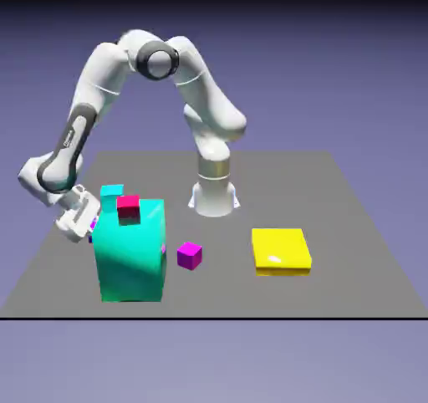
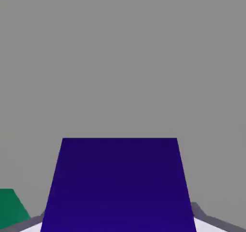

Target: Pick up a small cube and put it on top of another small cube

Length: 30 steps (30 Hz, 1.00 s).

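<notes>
A dark blue small cube (image 2: 119, 185) fills the lower middle of the hand view, between the grey fingertips (image 2: 204, 212) at the bottom corners. My gripper (image 2: 120, 226) is shut on this blue cube. In the exterior view my gripper (image 1: 84, 224) is low over the table at the exterior view's left, half hidden behind a big teal block (image 1: 129, 259), which also hides the blue cube. A small red cube (image 1: 128, 208) rests on the teal block's top. A small cyan cube (image 1: 112, 191) shows just behind it. A small magenta cube (image 1: 190, 255) lies on the table to the block's right.
A flat yellow block (image 1: 281, 251) lies on the grey table (image 1: 334, 209) at the exterior view's right. The robot's base (image 1: 214, 194) stands at the far middle. A green patch (image 2: 10, 208) shows at the hand view's lower left.
</notes>
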Tool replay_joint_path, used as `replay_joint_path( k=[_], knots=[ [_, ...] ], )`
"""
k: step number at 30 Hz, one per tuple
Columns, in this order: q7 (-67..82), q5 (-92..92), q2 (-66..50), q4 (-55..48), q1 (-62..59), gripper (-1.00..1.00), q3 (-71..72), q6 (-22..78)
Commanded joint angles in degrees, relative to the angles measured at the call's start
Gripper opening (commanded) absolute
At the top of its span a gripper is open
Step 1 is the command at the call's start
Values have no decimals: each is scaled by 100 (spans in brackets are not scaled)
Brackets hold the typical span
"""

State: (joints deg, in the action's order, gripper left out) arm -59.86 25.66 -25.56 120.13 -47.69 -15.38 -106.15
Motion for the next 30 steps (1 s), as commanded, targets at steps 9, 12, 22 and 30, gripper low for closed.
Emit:
replay_joint_path(
  k=[9,12,22,30],
  knots=[
    [-2214,344,1781,405,1869,-100,-1336,85],
    [-2951,464,2374,539,2492,-100,-1782,113],
    [-4340,1141,3484,1230,3742,-100,-2402,-291],
    [-4662,742,3753,853,3939,100,-2816,178]
  ],
)
